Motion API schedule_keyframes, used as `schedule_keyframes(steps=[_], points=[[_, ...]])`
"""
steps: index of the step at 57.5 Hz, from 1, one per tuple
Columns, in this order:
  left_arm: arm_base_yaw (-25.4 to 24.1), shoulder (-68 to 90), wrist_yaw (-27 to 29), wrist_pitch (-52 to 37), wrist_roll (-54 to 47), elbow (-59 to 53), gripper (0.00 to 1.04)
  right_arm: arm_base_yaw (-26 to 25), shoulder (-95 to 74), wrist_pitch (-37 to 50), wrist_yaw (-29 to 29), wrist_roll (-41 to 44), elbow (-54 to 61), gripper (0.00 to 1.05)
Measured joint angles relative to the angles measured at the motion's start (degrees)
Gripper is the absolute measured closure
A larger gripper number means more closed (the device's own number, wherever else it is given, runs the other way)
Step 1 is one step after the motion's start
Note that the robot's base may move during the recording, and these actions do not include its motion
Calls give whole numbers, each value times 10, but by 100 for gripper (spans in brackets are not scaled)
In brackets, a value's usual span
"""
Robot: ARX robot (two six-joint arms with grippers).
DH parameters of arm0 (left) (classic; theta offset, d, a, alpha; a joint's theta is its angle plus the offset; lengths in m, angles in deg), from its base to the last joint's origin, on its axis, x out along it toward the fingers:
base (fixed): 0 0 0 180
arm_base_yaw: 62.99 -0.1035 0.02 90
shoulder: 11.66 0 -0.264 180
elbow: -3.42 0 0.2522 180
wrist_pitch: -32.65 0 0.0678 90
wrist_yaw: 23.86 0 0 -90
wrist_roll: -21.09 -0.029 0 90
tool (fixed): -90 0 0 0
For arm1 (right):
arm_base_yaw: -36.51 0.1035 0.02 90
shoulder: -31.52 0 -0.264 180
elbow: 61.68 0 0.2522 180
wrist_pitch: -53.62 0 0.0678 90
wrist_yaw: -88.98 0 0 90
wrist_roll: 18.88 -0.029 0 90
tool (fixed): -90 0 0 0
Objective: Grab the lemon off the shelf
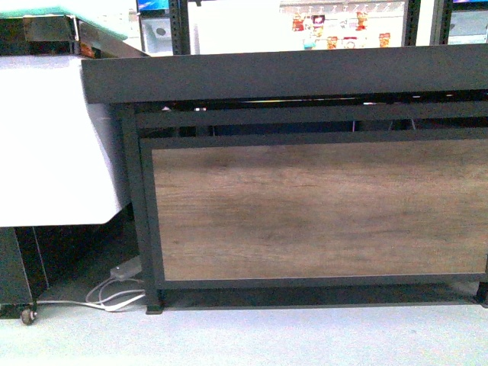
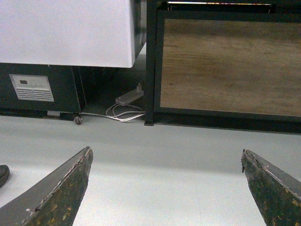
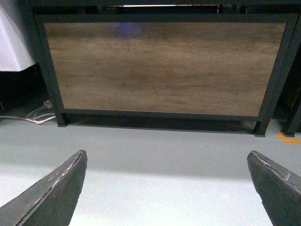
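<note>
The shelf (image 1: 305, 221) fills the front view: a black metal frame with a brown wood-look lower panel and a dark tray edge along its top. The lemon is out of view. Neither arm appears in the front view. My left gripper (image 2: 165, 157) is open over bare grey floor, facing the shelf's left leg and panel (image 2: 225, 66). My right gripper (image 3: 167, 157) is also open above the floor, squarely facing the wood panel (image 3: 164, 66). Nothing is between either pair of fingers.
A white chest cabinet (image 1: 53, 145) on castors stands left of the shelf. A power strip with white cables (image 1: 122, 286) lies on the floor between them. Black-framed racks with colourful packets show behind. An orange floor mark (image 3: 288, 138) lies by the shelf's right leg.
</note>
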Motion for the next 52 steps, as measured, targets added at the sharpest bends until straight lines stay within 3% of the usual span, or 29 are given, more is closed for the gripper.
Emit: schedule_keyframes(steps=[52], points=[[0, 0, 0, 0, 0, 0, 8, 0, 0, 0, 0, 0, 0, 2]])
